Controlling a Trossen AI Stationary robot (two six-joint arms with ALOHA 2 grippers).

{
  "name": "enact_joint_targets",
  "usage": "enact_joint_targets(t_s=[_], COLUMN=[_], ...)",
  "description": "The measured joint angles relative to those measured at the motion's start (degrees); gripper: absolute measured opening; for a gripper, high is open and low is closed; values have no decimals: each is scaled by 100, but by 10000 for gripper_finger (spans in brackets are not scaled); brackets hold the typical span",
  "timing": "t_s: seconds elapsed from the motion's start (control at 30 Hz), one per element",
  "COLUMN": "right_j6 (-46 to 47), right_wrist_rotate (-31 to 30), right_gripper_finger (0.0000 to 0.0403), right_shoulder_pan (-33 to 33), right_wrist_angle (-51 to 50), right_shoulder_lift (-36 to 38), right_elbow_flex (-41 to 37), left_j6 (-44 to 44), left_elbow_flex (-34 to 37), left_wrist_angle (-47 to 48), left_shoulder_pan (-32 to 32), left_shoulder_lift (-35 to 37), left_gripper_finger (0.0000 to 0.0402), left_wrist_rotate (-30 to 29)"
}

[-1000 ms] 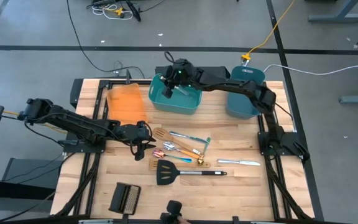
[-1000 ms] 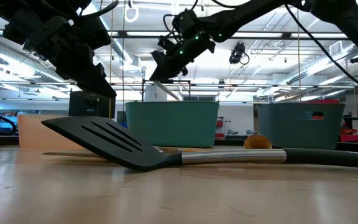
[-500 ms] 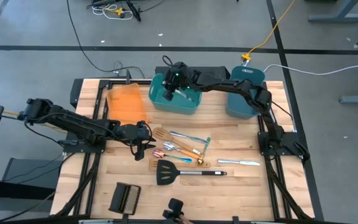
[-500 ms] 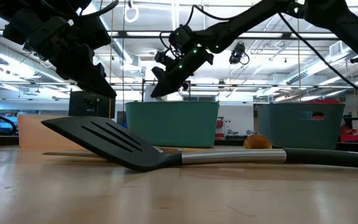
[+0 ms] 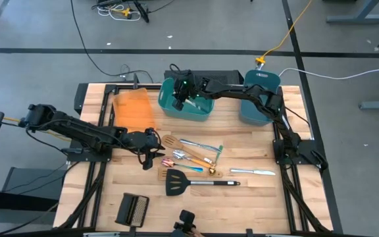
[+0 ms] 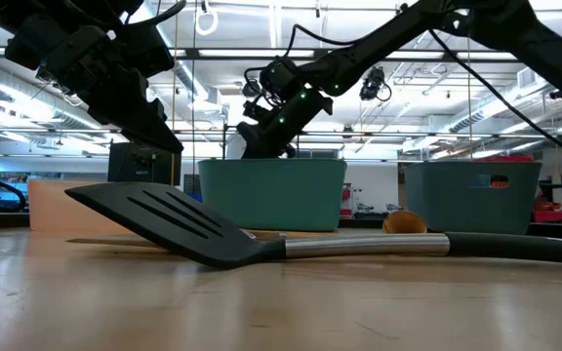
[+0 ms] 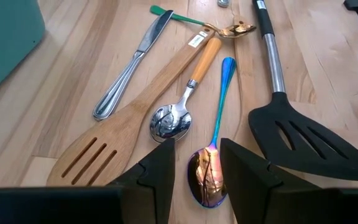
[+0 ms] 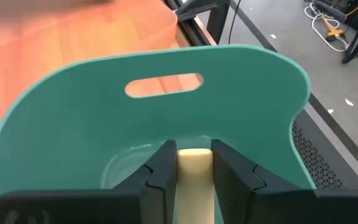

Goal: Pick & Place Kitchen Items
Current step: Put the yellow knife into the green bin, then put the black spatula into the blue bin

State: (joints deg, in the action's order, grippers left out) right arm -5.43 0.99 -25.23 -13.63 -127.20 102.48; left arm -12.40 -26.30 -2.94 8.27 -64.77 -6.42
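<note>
High view: the right gripper (image 5: 179, 92) hangs over the teal bin (image 5: 202, 113) at the desk's far edge, while the left gripper (image 5: 151, 157) sits low at the left end of the utensil cluster in the desk's middle. A black slotted spatula (image 5: 191, 182) lies nearer the front edge, a silver table knife (image 5: 251, 172) toward the right edge.

Low view: the black slotted spatula (image 6: 261, 239) lies across the foreground; the right gripper (image 6: 261, 148) dips just above the teal bin's rim (image 6: 271, 166).

Left wrist view: the left fingers (image 7: 160, 165) stand parted, grasping nothing, either side of an iridescent spoon (image 7: 211, 163). Beside it lie a silver spoon (image 7: 174, 118), a wooden slotted spatula (image 7: 120, 135) and a table knife (image 7: 131, 65).

Right wrist view: the right fingers (image 8: 162, 165) are clenched on a pale cream handle (image 8: 194, 171) over the teal bin (image 8: 73, 112).
</note>
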Motion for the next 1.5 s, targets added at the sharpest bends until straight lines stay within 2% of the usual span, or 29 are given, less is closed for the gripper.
enact_joint_targets(t_s=[0.8, 1.07, 1.5], right_j6=[-107, -57, -109], right_wrist_rotate=[-16, -50, 58], right_gripper_finger=[172, 166, 157], right_shoulder_pan=[11, 69, 464], right_wrist_angle=[-107, -299, -1837], right_shoulder_lift=[162, 466, 1305], right_elbow_flex=[0, 2, 2], left_j6=[-2, -4, -2], left_elbow_flex=[1, 1, 2], left_wrist_angle=[0, -4, -2], left_shoulder_pan=[0, -1, -7], left_shoulder_lift=[2, 1, 1], left_gripper_finger=[133, 133, 133], left_wrist_rotate=[0, 0, -2])
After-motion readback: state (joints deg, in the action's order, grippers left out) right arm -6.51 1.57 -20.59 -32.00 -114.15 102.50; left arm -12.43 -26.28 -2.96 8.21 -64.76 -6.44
